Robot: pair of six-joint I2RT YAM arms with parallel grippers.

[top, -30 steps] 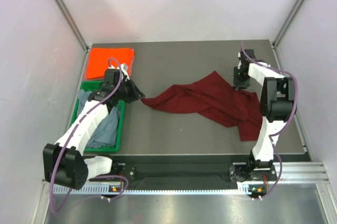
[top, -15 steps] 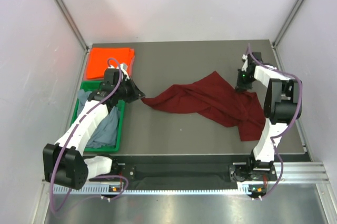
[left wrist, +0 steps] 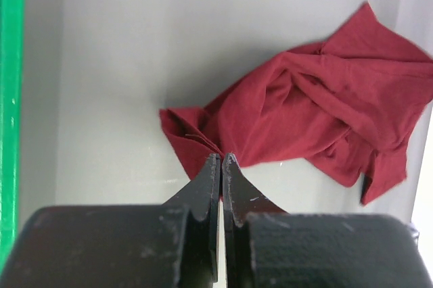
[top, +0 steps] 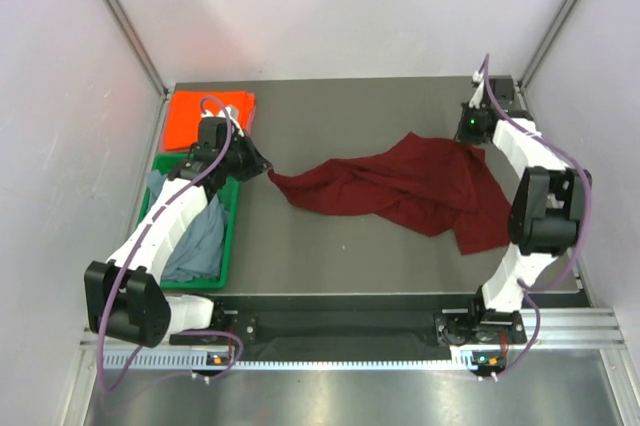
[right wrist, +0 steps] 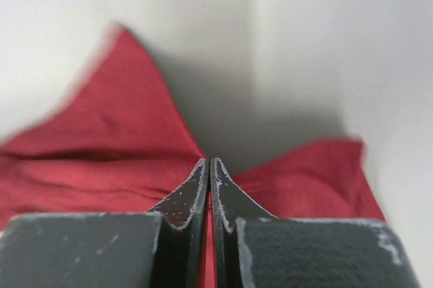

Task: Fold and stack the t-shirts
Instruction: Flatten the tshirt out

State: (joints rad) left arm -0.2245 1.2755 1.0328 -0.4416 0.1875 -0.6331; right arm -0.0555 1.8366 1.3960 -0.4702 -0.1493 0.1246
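The dark maroon t-shirt (top: 400, 186) lies crumpled and stretched across the middle of the table. My left gripper (top: 266, 172) is shut on its left edge, as the left wrist view (left wrist: 221, 158) shows with the cloth (left wrist: 311, 105) spread beyond the tips. My right gripper (top: 468, 139) is shut on the shirt's far right edge; red cloth (right wrist: 101, 146) shows between the tips (right wrist: 209, 161). The bright orange t-shirt (top: 205, 118) lies folded at the far left. The grey-blue t-shirt (top: 200, 241) sits crumpled in the green tray (top: 229, 246).
The green tray's rim (left wrist: 8, 99) runs along the left of the left wrist view. White walls and metal posts enclose the table on the left, the right and the back. The arm bases and a rail sit along the near edge.
My right gripper has moved toward the far right corner, pulling the maroon shirt's right edge back and outward. My left gripper has shifted slightly farther back with its edge. The shirt is more stretched.
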